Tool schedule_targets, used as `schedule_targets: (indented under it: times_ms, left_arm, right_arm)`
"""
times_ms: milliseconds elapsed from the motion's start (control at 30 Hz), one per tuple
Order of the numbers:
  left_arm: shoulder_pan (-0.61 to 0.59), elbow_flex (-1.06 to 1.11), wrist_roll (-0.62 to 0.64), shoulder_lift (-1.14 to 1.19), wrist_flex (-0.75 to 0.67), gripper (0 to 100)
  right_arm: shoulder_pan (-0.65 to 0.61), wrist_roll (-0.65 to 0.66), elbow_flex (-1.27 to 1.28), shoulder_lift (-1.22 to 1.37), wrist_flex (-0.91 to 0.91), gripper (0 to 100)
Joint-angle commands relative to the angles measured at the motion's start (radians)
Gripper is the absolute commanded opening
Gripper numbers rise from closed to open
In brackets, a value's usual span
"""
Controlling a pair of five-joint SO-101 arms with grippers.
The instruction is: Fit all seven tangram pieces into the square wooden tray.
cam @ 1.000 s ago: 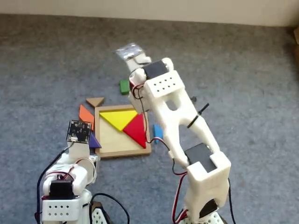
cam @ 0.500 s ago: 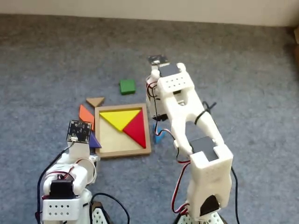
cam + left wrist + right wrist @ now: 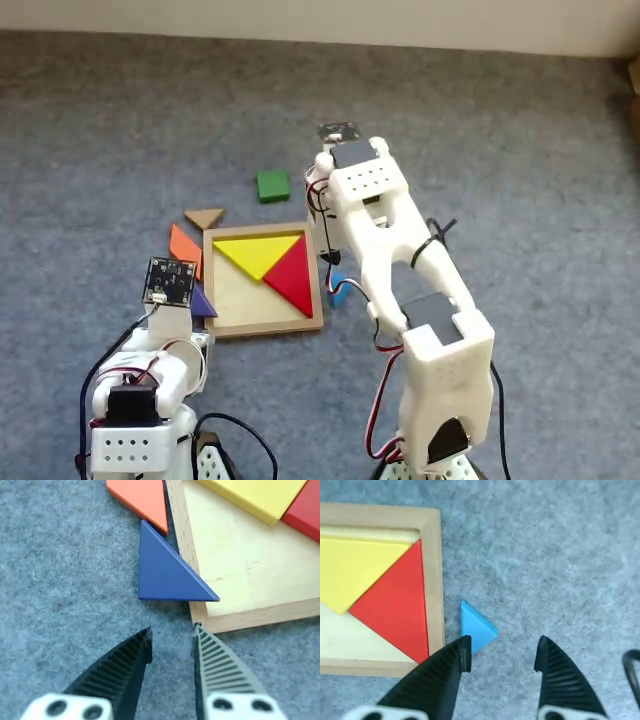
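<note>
Grey carpet [image 3: 520, 120] spread beneath the right pincer [image 3: 503, 645] and on every side of it. Well beyond it, a pale wall [image 3: 300, 18] edged the carpet.

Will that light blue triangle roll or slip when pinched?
The small light blue triangular block looks rigid and light. Flat on grey carpet, it likely won't roll; its low edges may slip from the right pincer.

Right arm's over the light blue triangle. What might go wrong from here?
1. The light blue triangle lies close beside the tray; the open right gripper may land a finger on the rim or nudge the piece away.
2. The dark blue triangle touches the tray's rim near the open left gripper, probably leaving little finger room on that side.
</note>
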Motion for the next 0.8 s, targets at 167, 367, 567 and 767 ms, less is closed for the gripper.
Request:
schedule_targets:
  times_ms: [167, 367, 567, 767]
  left_arm:
    - [0.012, 0.021, -0.005, -0.054, 0.005, 14]
    - [0.012, 0.021, -0.005, -0.054, 0.005, 14]
    - [0.012, 0.021, -0.005, -0.054, 0.005, 14]
    - [0.012, 0.021, -0.005, -0.054, 0.005, 14]
  right_arm:
    - [-0.035, -0.008, -0.004, -0.082, 0.108, 18.9]
    - [-0.042, -0.017, 0.255, -0.269, -0.084, 18.4]
    - [-0.047, -0.017, 0.532, -0.317, -0.289, 18.4]
    - [-0.047, -0.017, 0.539, -0.312, -0.386, 18.4]
